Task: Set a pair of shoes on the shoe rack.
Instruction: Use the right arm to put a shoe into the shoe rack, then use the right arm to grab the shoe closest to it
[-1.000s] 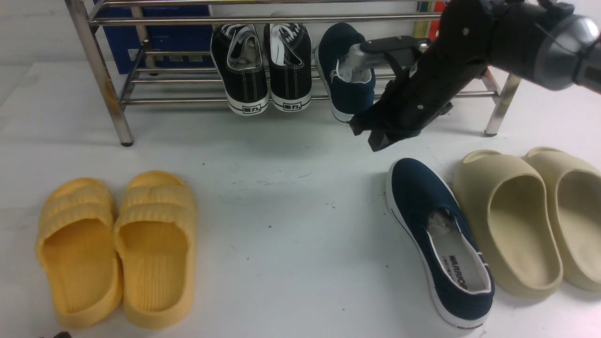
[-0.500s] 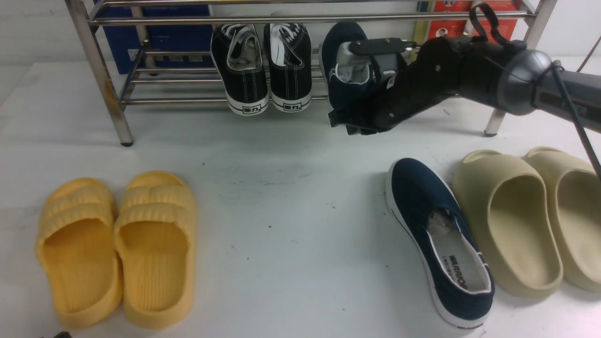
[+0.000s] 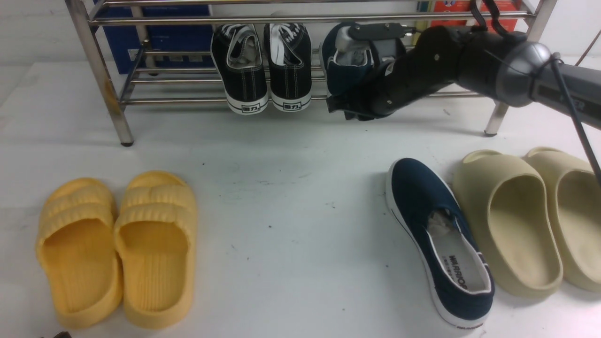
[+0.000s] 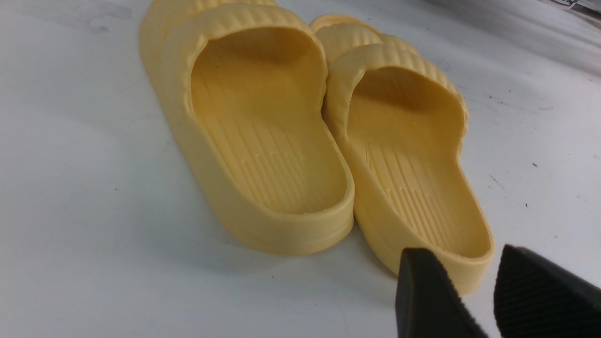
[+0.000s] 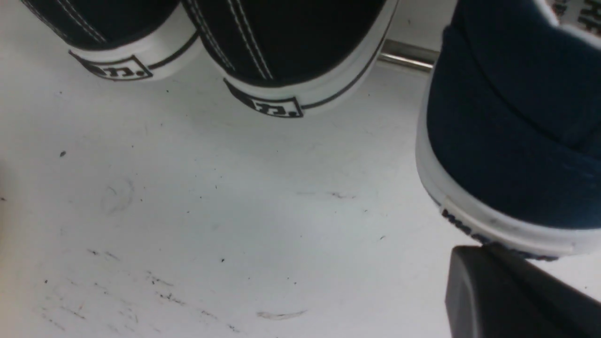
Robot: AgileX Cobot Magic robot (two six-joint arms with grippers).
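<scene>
Heel at fingertip
I saw the navy shoe (image 5: 516, 141), its sole touching my closed right gripper (image 5: 479, 274), beside two black sneakers (image 5: 291, 42).

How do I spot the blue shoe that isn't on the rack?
From the shiny metal shoe rack at the back, come forward over the white floor, on the robot's right. The navy slip-on lies there beside two beige slides. Unlike them, it is dark and closed-toed, with WARRIOR printed inside.
</scene>
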